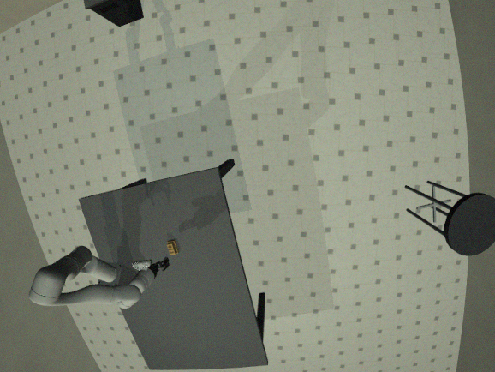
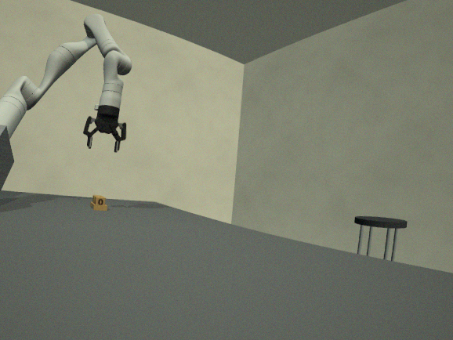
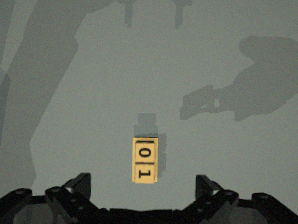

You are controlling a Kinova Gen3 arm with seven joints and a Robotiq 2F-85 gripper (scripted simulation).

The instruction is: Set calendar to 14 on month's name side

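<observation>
Two orange-yellow cubes sit side by side in a small tray [image 3: 156,176] [image 2: 100,208]. In the wrist view, the top of one cube [image 3: 144,152] shows 0 and the top of the other cube [image 3: 144,173] shows 1, both turned sideways. In the exterior view the near cube [image 2: 100,201] shows an upright 0 on a side face; a mark on the adjoining face is too small to read. The month's name cannot be made out. The tray looks flat on the table. My gripper [image 1: 164,264] [image 2: 103,149] [image 3: 143,186] is open and empty, high above the tray and cubes.
The grey table [image 1: 193,321] [image 2: 196,282] carries the tray, with shadows of the arm across it. A black round stool [image 1: 473,225] [image 2: 380,222] stands on the floor away from the table. A dark box-like object [image 1: 117,10] is at the top left of the top view.
</observation>
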